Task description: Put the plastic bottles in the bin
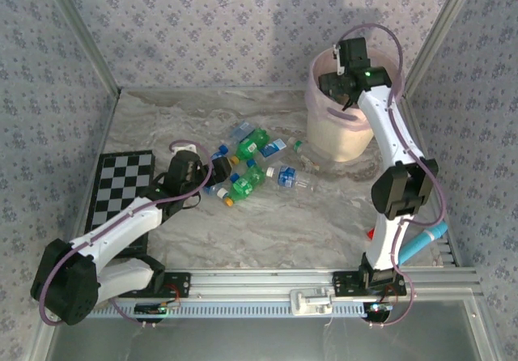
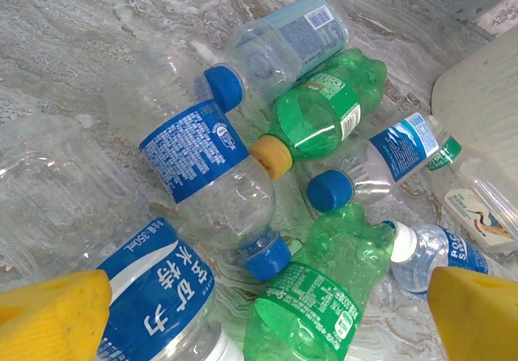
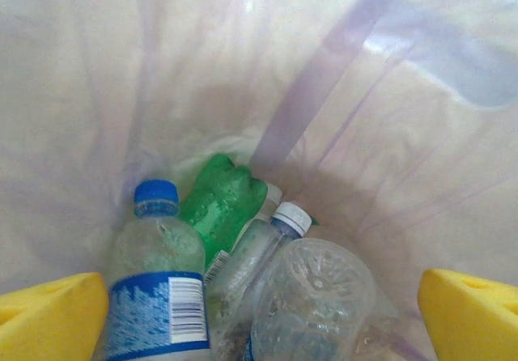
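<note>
My right claw (image 3: 261,316) gapes empty inside the bin (image 1: 332,134); my left claw (image 2: 263,316), spread over crowded bottles (image 2: 194,155), could pinch two together.

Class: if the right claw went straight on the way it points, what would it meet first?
The open right claw points down into the bin; it would probably meet the base-up clear bottle first, though depth is unclear.

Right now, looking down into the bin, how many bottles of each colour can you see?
Clear bottles: 3 (blue-capped one, white-capped one, one showing its base)
Green bottles: 1
Total: 4 bottles visible in the bin; any underneath are hidden.
</note>
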Controlling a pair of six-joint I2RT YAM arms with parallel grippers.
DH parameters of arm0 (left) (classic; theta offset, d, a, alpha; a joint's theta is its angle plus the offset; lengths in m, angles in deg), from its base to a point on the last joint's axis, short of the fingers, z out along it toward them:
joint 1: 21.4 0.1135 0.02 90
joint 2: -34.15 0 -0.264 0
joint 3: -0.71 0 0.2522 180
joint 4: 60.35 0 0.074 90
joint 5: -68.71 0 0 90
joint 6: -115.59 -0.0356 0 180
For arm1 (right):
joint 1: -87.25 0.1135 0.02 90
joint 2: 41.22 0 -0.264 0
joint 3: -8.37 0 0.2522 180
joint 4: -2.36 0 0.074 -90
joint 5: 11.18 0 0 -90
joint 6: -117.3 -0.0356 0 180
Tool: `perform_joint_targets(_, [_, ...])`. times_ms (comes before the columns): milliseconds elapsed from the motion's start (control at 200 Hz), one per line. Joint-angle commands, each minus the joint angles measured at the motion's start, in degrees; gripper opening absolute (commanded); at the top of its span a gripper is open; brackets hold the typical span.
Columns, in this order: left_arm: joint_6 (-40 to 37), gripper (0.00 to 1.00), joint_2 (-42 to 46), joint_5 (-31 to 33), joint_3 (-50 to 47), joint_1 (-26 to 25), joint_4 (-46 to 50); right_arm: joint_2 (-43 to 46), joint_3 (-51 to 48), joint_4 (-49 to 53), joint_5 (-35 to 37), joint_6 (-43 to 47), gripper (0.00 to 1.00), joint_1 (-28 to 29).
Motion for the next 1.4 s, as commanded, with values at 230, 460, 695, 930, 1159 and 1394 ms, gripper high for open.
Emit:
perform_joint_targets(230, [-2.0,1.00,2.7,3.4,0.3,0.5,1.9,20.3,-19.6,-22.3,2.7,2.3,1.00,13.7])
perform_joint_targets(460, [-2.1,1.00,1.9,4.3,1.0,1.5,2.1,26.4,-33.0,-27.8,-12.2,-4.8,1.00,17.6])
perform_joint_targets(695, [-1.6,1.00,2.3,5.2,1.3,2.2,2.7,26.0,-40.7,-24.3,-16.1,-5.5,1.00,21.6])
perform_joint_targets(930, [-0.4,1.00,2.4,6.2,0.2,2.7,3.2,20.6,-38.8,-11.0,-16.4,-2.1,1.00,25.1])
perform_joint_targets(1159, [0.7,1.00,-0.2,5.2,1.3,2.9,1.7,10.6,-32.6,2.3,-11.8,3.1,1.00,29.0])
perform_joint_targets(1394, [0.4,1.00,-1.2,4.5,2.0,3.0,1.8,3.3,-28.1,9.7,-6.9,5.7,1.00,30.1])
